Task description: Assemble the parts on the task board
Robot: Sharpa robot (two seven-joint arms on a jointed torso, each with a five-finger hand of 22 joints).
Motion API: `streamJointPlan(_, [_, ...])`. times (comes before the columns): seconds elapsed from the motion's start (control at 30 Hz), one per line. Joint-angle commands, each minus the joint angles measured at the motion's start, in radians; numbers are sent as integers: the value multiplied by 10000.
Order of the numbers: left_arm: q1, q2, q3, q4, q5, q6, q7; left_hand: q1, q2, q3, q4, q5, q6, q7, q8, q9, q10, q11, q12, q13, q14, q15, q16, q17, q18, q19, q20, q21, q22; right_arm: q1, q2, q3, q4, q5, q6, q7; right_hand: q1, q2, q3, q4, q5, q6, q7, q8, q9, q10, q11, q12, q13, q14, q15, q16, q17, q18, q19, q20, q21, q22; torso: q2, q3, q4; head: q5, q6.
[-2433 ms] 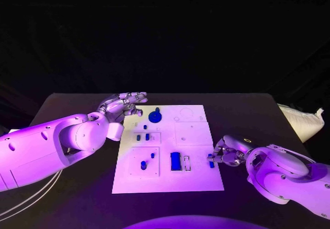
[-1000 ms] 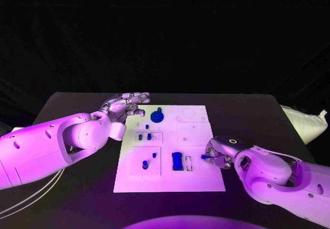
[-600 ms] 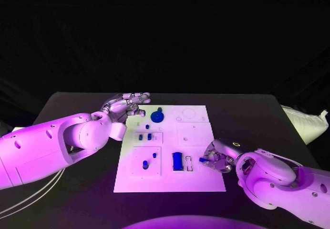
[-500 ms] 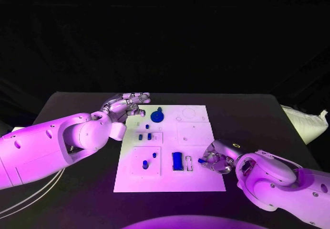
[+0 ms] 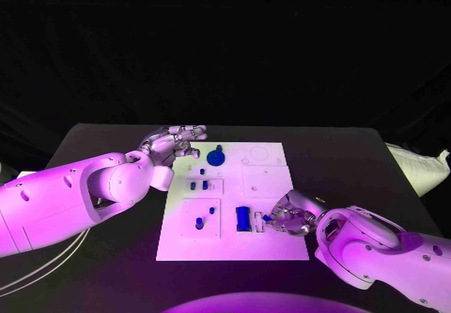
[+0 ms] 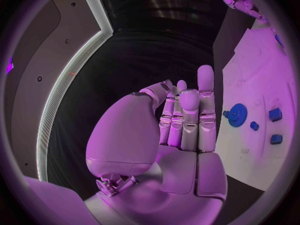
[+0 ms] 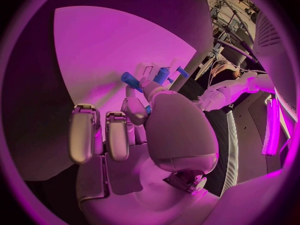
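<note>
A black table (image 5: 113, 140) held a white board (image 5: 268, 179) at its centre. The left hand (image 5: 172, 142) hovered at the board's ten o'clock corner, fingers slightly curled and close together, holding nothing. The right hand (image 5: 287, 220) sat at the board's four o'clock edge, pinching a small blue peg (image 5: 267, 218) beside a blue block (image 5: 242, 218). A blue gear (image 5: 215, 157) lay near twelve o'clock.

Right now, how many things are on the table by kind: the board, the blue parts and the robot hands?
Task board: 1
Blue gear: 1
Other blue parts: 7, one held by the right robot hand
Robot hands: 2, counting the left robot hand
Total: 11
</note>
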Motion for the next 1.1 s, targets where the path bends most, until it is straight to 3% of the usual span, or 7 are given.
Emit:
streamJointPlan(0.03, [1,4,6,36,-38,194,36,-32,47,-6,-28,-8,-40,34,-8,-10,-60,6,65,-2,-75,11,-17,-10,104,55,7,-51,-13,-7,82,0,-30,555,-276,-69,-165,-55,-131,75,393,98,-15,-23,49,71,1,79,38,840,3,64,1584,-134,97,-29,87,43,-2,-1,-9,25,-5])
streamJointPlan(0.3, [1,5,7,55,-38,197,31,-32,47,-6,-28,-8,-40,34,-8,-10,-60,6,65,-2,-75,11,-17,-10,104,55,7,-51,-13,-7,323,-2,-227,744,-57,-94,-524,-27,-507,241,1274,150,-35,-60,147,110,-17,73,55,843,-16,76,1605,-140,113,-51,106,76,-9,2,-8,29,-5])
streamJointPlan(1.1, [3,17,7,79,-38,227,-20,-32,47,-6,-28,-8,-40,34,-8,-10,-60,6,65,-2,-75,11,-17,-10,104,55,7,-51,-13,-4,699,-2,-490,713,574,-123,-1086,193,-1415,668,1843,301,-85,-74,337,243,-54,152,129,870,-44,160,1740,-175,180,-76,219,247,-4,12,-17,67,-23])
